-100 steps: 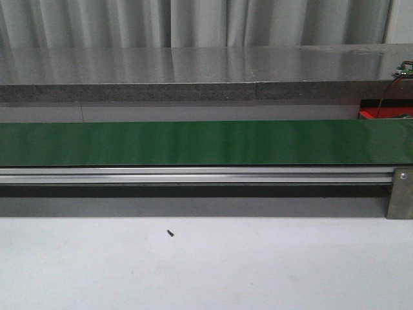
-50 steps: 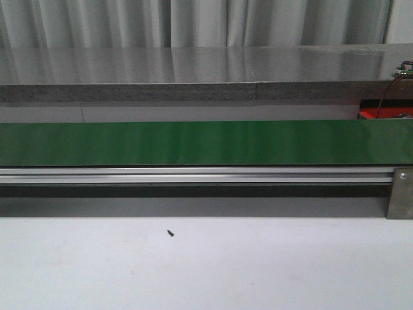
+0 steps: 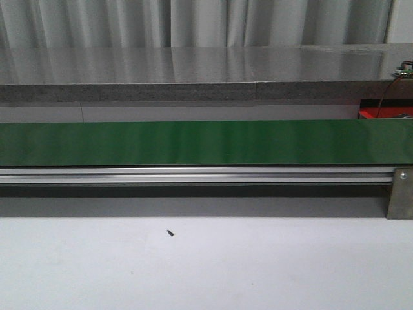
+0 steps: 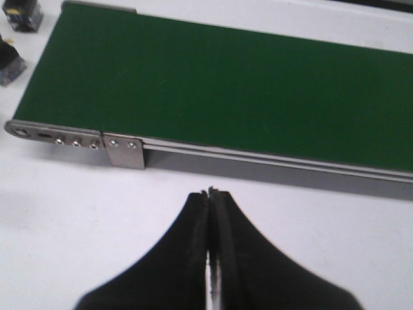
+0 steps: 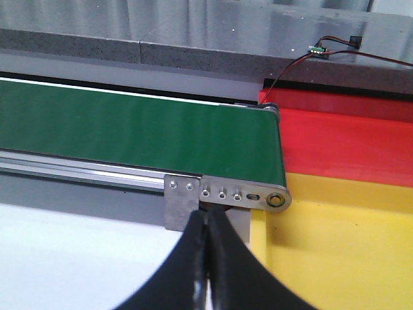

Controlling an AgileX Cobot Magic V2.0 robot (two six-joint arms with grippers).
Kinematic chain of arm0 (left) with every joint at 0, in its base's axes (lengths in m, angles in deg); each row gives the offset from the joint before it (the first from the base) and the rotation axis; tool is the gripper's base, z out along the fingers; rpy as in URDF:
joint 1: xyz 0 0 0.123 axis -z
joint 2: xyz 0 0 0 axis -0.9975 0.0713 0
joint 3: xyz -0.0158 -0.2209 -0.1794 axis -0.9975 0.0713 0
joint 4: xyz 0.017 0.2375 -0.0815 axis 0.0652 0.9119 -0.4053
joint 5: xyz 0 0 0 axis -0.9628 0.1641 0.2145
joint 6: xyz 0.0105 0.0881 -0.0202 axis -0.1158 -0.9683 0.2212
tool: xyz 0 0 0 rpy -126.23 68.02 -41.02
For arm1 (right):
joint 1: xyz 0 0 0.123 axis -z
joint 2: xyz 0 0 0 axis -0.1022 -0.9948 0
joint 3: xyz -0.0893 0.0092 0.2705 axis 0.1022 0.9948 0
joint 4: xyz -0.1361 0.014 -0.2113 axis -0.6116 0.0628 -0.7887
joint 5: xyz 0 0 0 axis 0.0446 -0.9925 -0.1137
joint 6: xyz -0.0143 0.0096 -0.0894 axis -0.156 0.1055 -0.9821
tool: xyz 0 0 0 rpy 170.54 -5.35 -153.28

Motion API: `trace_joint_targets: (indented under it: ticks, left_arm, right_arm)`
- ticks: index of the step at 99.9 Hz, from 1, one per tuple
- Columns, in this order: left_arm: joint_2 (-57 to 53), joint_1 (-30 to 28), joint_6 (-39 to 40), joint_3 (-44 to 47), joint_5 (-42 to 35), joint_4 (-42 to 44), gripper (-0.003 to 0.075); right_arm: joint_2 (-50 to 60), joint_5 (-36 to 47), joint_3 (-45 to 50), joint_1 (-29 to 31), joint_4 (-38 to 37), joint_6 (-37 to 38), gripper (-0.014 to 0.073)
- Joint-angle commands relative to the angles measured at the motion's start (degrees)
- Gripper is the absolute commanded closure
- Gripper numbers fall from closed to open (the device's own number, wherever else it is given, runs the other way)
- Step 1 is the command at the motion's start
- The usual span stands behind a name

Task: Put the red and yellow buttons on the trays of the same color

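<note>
Red tray (image 5: 348, 139) and yellow tray (image 5: 335, 252), seen from the right wrist: two flat, glossy plastic surfaces lying side by side just past the roller end of the green belt (image 5: 135, 132), the red one on the far side toward the grey ledge (image 5: 193, 26), the yellow one nearer the arm. The right gripper (image 5: 208, 219) hangs with its black fingers (image 5: 193, 258) pressed together, holding nothing, their tips over the belt's end bracket (image 5: 181, 194) and just beside the yellow tray's edge. The left gripper (image 4: 210, 194), fingers likewise pressed together and holding nothing, hangs over the white counter (image 4: 64, 219) near the belt's opposite end. In the front view a small dark speck (image 3: 170, 233) lies on the counter.
</note>
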Motion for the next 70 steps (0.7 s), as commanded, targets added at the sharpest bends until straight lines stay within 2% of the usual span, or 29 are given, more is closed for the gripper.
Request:
trace_joint_targets:
  ticks: [1,21,28,35,42,47,54,61,70]
  left_arm:
    - [2.1,0.4,0.6,-2.1,-2.7,-1.6,0.074]
    - [5.3,0.4,0.6,-2.1,-2.2,-1.6,0.0738]
    - [5.4,0.4,0.6,-2.1,-2.2,-1.6,0.0707]
    - [5.4,0.4,-0.8,-2.1,-2.1,-1.4,0.0604]
    - [5.4,0.4,-1.2,-2.1,-1.8,-1.4,0.0429]
    - [5.4,0.4,-1.2,-2.1,-1.7,-1.4,0.0271]
    - [5.4,0.4,-1.2,-2.1,-1.7,-1.4,0.0125]
    - [5.4,0.4,-1.2,-2.1,-1.1,-1.4,0.0064]
    - [5.4,0.1,-0.4,-2.1,-0.2,0.3,0.0065]
  right_arm:
    - [1.0,4.5,-1.0,0.1,-0.9,0.0,0.069]
    - [1.0,4.5,-1.0,0.1,-0.9,0.0,0.069]
    - [1.0,4.5,-1.0,0.1,-0.9,0.0,0.069]
    - [1.0,4.5,-1.0,0.1,-0.9,0.0,0.069]
    - [1.0,4.5,-1.0,0.1,-0.9,0.0,0.069]
    - [1.0,4.5,-1.0,0.1,-0.9,0.0,0.069]
    - [1.0,4.5,-1.0,0.1,-0.9,0.0,0.069]
    - [1.0,4.5,-1.0,0.1,-0.9,0.0,0.069]
    - [1.0,4.5,-1.0,0.1,-0.9,0.0,0.069]
